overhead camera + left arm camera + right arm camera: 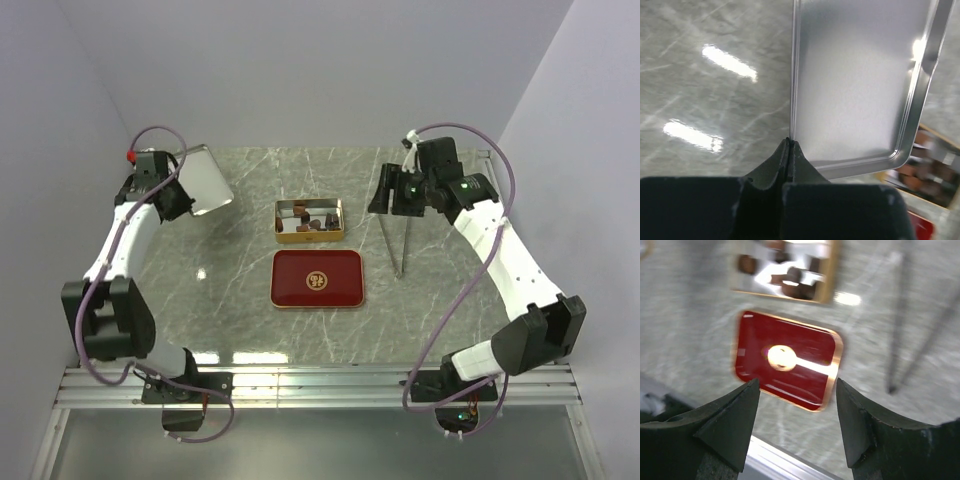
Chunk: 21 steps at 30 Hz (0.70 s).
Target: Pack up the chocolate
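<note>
Small dark brown chocolate pieces [318, 222] all in gold rectangular tin [309, 241]; red gold-rimmed tray [295, 270] holds 0. Left jaws clenched on silver metal tray [205, 180] rim; right jaws released, empty.

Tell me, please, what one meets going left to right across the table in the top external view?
From the left: silver tray, gold tin holding the chocolate, metal tongs. The red tray overlaps the tin's span, so I omit it.
</note>
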{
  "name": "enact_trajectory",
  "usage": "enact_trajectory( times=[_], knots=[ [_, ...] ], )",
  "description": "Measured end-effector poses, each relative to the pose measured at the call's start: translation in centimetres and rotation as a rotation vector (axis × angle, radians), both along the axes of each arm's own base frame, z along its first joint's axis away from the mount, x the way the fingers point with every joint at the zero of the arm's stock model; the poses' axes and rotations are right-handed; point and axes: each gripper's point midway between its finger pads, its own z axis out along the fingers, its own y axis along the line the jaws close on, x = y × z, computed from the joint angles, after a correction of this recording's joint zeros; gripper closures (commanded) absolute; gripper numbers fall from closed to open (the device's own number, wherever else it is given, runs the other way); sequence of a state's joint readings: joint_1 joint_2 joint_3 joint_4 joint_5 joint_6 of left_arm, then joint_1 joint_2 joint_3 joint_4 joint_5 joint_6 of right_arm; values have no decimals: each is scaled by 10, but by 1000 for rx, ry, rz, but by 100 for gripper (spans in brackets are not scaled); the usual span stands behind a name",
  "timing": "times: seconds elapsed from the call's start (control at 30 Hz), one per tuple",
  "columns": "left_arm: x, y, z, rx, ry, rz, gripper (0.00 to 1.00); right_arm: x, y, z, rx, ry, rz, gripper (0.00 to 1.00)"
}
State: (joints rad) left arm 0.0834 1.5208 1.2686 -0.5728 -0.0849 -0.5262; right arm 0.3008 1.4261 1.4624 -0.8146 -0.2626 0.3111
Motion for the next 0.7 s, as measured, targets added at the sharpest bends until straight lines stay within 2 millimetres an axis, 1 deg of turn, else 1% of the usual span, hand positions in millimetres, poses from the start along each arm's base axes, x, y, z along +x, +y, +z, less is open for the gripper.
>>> enact_trajectory(
  times=[0.03,0.1,0.13,0.17,0.23,0.3,0.4,0.47,0.53,0.6,0.7],
  knots=[
    [-1,-4,10,-24,-38,6,100,-2,11,9,29,-20,22,31],
    [-5,-13,22,-83,-97,18,100,-3,32,28,87,-65,66,31],
    [-9,-20,29,-123,-133,23,100,-3,45,41,130,-98,91,31],
    [-11,-25,33,-150,-154,25,100,-3,54,51,159,-123,108,30],
    [-15,-41,49,-221,-214,22,100,-7,77,74,253,-171,154,31],
    [-16,-61,71,-295,-284,10,100,-10,98,98,352,-220,191,31],
    [-17,-88,109,-396,-398,-18,100,-14,122,127,467,-288,235,31],
    [-21,-103,131,-462,-457,-33,100,-18,134,141,517,-314,261,31],
    [-27,-119,150,-529,-498,-42,100,-21,143,149,546,-327,283,31],
    [-33,-134,162,-591,-518,-48,100,-21,151,154,564,-336,296,31],
    [-43,-155,172,-673,-525,-58,100,-19,162,157,581,-346,313,31]
  ],
)
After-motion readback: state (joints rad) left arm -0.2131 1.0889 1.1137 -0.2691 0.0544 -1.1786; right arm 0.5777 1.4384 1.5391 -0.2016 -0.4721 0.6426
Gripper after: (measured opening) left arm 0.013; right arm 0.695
